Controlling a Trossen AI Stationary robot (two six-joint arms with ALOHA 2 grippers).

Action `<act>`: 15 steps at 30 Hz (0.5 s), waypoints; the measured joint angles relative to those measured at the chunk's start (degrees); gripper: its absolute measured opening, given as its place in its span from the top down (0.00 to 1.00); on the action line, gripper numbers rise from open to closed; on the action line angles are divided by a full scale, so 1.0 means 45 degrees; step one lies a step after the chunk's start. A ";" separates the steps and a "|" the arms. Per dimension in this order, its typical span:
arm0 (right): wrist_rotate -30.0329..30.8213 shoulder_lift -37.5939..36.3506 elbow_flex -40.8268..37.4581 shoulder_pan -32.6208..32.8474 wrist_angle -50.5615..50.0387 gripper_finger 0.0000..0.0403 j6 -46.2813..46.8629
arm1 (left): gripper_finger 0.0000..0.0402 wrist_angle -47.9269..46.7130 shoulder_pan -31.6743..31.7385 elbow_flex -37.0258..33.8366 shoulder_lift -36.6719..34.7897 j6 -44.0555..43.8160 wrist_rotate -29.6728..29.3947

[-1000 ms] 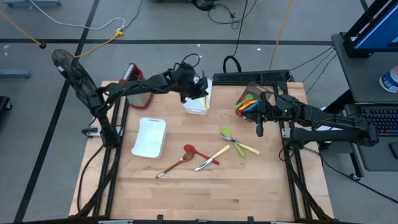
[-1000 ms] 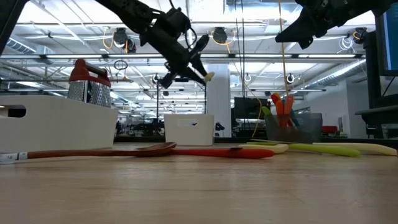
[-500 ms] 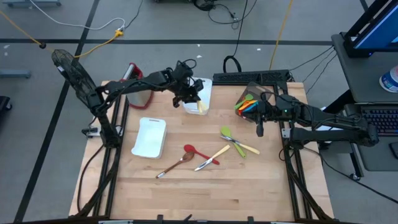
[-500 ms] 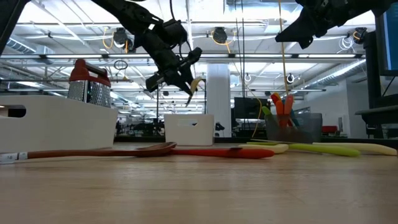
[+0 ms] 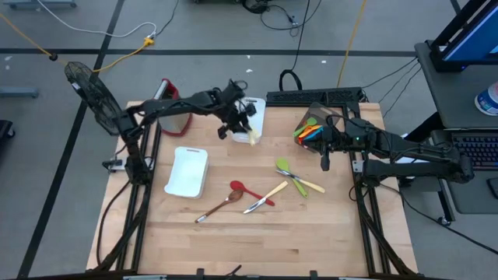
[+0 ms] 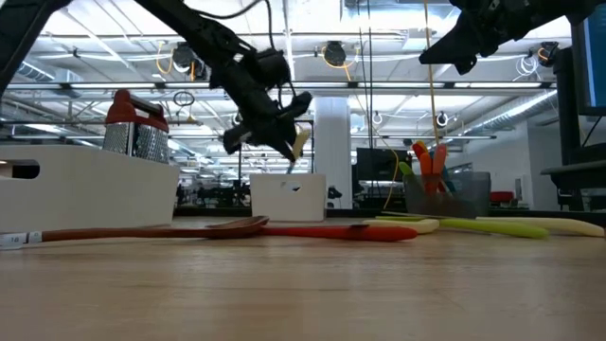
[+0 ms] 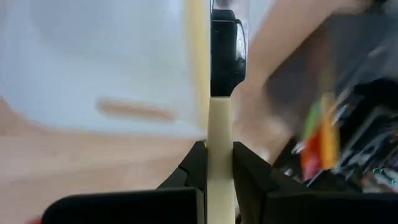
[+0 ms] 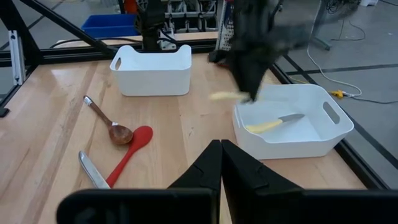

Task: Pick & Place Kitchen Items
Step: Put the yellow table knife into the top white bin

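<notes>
left pincer (image 5: 243, 123) gripped cream knife (image 5: 253, 135), tilted over white bin (image 5: 260, 117) at bench's far edge | right pincer (image 5: 324, 162) closed, hovering near right edge

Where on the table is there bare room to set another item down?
Free: the wide near strip of table below the wooden spoon, and the patch between white tray and green spatula. Crowded: the middle cluster around the red spoon, and the far edge by the white bin.

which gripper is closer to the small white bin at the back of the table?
Left. The left gripper hangs above the small white bin's near edge, holding a cream knife. The right gripper sits apart, near the table's right edge by the utensil holder.
</notes>
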 joint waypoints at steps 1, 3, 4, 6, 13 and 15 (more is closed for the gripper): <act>0.0001 0.0003 0.0000 0.0000 0.0005 0.99 -0.0006 | 0.91 0.0069 -0.0054 -0.0006 0.0245 -0.0017 0.0225; 0.0011 0.0017 -0.0001 0.0000 0.0002 0.99 0.0034 | 0.91 0.0758 -0.0055 -0.0024 0.0626 -0.0049 0.0550; 0.0001 0.0022 -0.0005 0.0000 -0.0015 0.99 0.0079 | 0.91 0.0993 -0.0007 -0.0024 0.0770 -0.0050 0.0682; 0.0001 0.0015 -0.0005 0.0000 -0.0017 0.99 0.0204 | 0.91 0.1364 0.0055 -0.0019 0.0953 -0.0092 0.0817; -0.0004 0.0015 -0.0005 0.0000 -0.0044 0.99 0.0475 | 0.91 0.1117 0.0449 -0.0010 0.1004 0.0295 0.0815; -0.0004 0.0019 -0.0005 0.0000 -0.0044 0.99 0.0478 | 0.91 0.0858 0.0582 -0.0010 0.1004 0.0387 0.0749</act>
